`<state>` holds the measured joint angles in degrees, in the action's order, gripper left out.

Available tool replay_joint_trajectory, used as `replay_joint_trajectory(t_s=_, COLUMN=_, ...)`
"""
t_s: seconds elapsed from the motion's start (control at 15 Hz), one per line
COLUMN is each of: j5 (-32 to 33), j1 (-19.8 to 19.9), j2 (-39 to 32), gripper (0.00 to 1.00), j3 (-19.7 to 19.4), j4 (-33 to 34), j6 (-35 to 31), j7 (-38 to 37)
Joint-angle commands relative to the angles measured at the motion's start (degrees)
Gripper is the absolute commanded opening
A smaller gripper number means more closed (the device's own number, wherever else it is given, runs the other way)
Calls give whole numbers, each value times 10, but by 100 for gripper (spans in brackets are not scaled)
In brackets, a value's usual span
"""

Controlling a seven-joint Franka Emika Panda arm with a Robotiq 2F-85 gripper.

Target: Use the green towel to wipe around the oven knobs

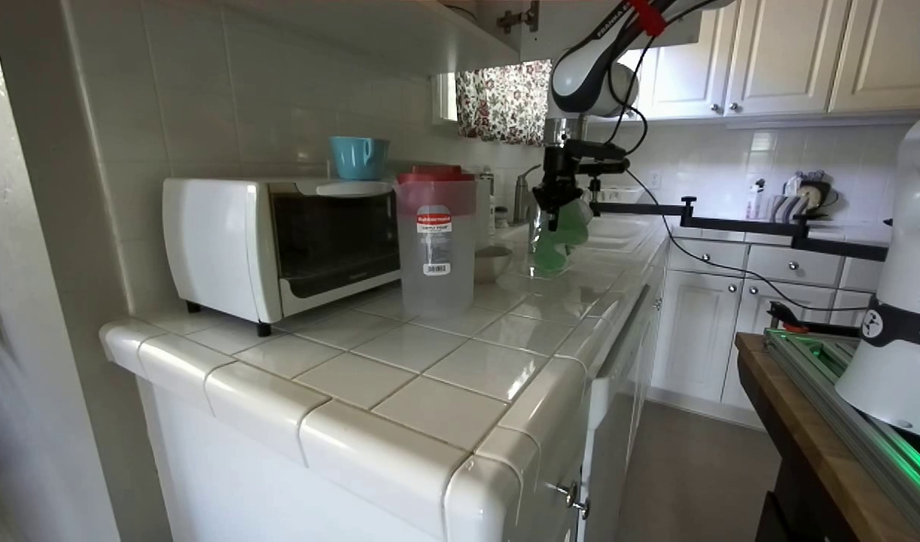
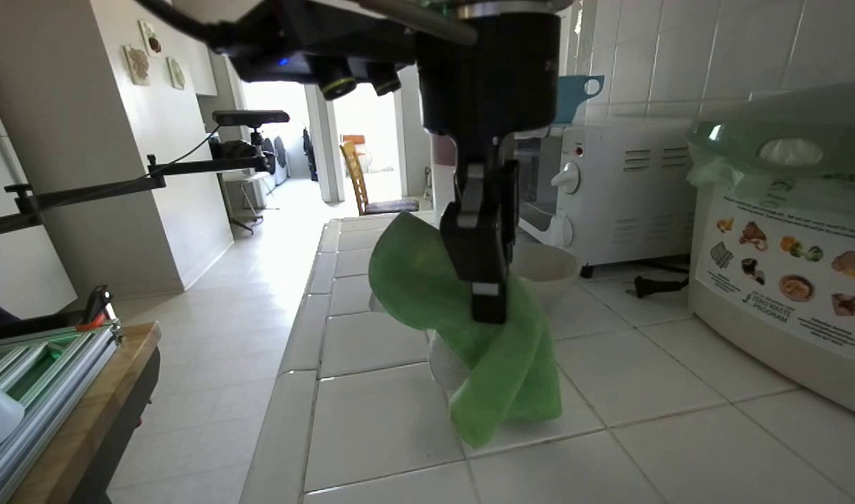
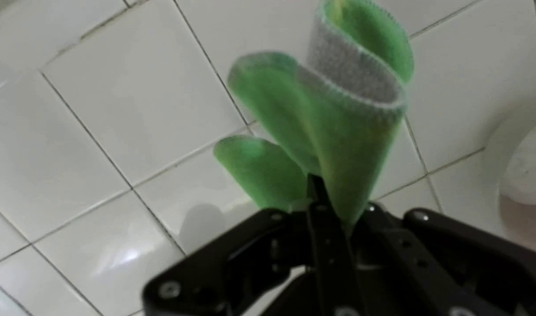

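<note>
- The fingers [image 2: 489, 306] are pressing together on the green towel [image 2: 501, 360], pinching it well apart from the white toaster oven [image 1: 309, 233], out past its knob end.
- The green towel is hanging in loose folds from the fingers; whether its lowest corner is touching the tiled worktop [image 1: 452, 361], one cannot tell.
- The white bowl [image 2: 552, 290] is sitting near the oven's knob end, holding something pale that is looking too blurred to name in the wrist view.
- The oven knobs [image 2: 568, 178] are jutting from the oven beside its glass door, apart from the towel.
- The red-lidded Rubbermaid pitcher [image 1: 436, 245] is standing in front of the oven, near its door.
- The blue cup [image 1: 360, 158] is resting on top of the oven, showing in both exterior views.
- A black plug [image 2: 655, 285] is lying near the oven's vented side.
- The green-lidded Zero Waste Program bin [image 2: 784, 262] is standing near that same side of the oven.
</note>
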<state>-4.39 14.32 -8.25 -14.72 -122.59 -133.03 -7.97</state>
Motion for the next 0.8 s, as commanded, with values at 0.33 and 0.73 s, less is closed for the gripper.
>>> replay_joint_trajectory(t_s=0.33, j5=-12, j1=-2, j2=-10, gripper=38, j3=0, j4=-1, j6=-15, j7=-60)
replay_joint_trajectory(t_s=0.73, j5=-1, j1=-10, j2=28, gripper=81, j3=5, j4=2, j6=3, j7=-64)
